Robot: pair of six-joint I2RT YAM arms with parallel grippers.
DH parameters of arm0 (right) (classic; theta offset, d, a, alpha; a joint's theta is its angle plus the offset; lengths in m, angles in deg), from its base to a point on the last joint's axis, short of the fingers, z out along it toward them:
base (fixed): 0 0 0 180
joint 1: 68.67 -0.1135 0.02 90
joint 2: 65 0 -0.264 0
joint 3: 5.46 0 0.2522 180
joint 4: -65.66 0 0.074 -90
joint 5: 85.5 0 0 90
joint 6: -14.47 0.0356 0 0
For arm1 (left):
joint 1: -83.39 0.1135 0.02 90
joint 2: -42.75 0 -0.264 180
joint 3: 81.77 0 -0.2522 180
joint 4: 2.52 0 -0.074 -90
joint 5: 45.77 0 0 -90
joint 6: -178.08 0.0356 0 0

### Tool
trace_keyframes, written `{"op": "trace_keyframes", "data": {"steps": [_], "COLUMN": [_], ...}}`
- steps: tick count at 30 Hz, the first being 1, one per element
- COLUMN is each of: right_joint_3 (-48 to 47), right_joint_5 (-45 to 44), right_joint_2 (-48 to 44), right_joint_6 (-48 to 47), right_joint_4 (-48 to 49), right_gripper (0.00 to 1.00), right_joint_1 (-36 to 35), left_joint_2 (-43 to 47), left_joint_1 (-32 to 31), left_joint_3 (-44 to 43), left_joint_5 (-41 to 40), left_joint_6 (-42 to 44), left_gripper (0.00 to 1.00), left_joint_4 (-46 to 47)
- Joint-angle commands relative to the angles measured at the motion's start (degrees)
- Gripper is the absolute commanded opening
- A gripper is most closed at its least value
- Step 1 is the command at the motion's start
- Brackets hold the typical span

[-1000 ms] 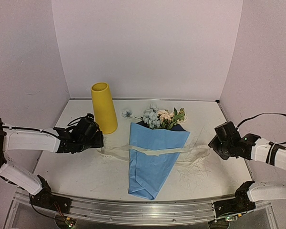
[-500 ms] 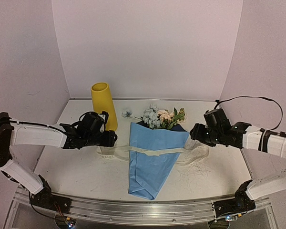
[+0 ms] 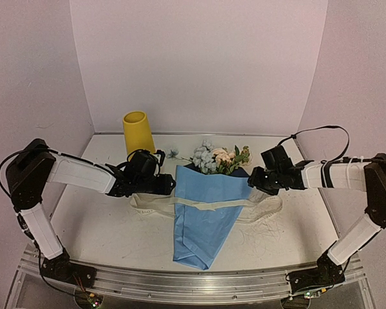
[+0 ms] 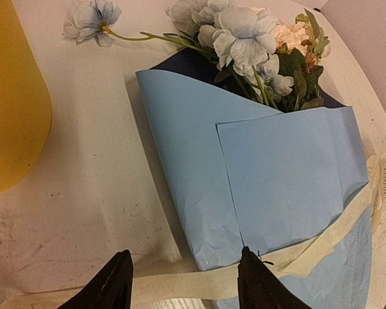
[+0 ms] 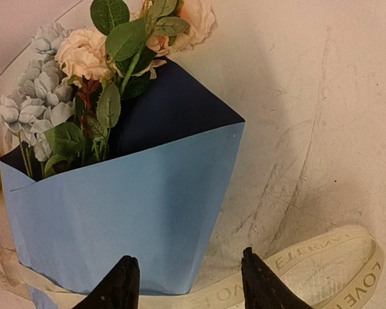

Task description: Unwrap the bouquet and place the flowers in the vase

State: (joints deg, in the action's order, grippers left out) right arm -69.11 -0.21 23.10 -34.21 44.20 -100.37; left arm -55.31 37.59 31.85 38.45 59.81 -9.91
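The bouquet, a light blue paper cone with a navy lining, lies flat mid-table with its tip toward me. Its flowers, pale blue and peach with green leaves, stick out at the far end. A cream ribbon lies loose across the cone. The yellow vase stands upright at the back left, its base hidden behind my left arm. My left gripper is open at the cone's left edge, over paper and ribbon. My right gripper is open at the cone's right edge, with nothing held.
One pale blue bloom on a thin stem lies on the table between vase and bouquet. Ribbon loops trail to the right of the cone. Lilac walls close in the back and both sides. The metal rail runs along the near edge.
Both arms have swung inward: the left from beside the vase to the cone's left edge, the right from the table's right side to the cone's right edge. The bouquet has not moved.
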Motion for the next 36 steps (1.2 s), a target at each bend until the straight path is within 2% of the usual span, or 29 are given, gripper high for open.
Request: {"op": "trace_keyframes", "data": {"steps": [1,7,14,27,30,36], "right_joint_3": [-0.6,-0.7,-0.7,-0.9,-1.6,-3.6], "right_joint_5": [2.5,6.1,9.6,10.3,10.2,10.4], "right_joint_2": [2.7,7.0,10.2,13.9,14.6,15.9], "right_joint_6": [0.6,-0.1,-1.0,-1.0,-1.3,-2.4], "right_joint_4": [5.5,9.4,12.6,14.0,14.1,14.1], "right_gripper": [0.53,0.49,0.39,0.36,0.25,0.13], "right_joint_1": [1.8,2.9,5.0,6.3,6.5,6.7], "left_joint_2": [-4.1,-8.3,-12.4,-14.9,-14.8,-14.6], "left_joint_1": [0.1,0.1,0.1,0.1,0.1,0.1], "left_joint_3": [-5.2,-8.2,-11.1,-11.3,-10.8,-10.5], "left_joint_5": [1.8,1.7,2.5,2.1,3.0,5.3], "left_joint_6": [0.8,0.6,-0.4,-1.2,-1.5,-1.3], "left_gripper": [0.56,0.55,0.52,0.45,0.43,0.35], "left_joint_4": [2.9,3.5,3.7,3.6,3.6,3.7]}}
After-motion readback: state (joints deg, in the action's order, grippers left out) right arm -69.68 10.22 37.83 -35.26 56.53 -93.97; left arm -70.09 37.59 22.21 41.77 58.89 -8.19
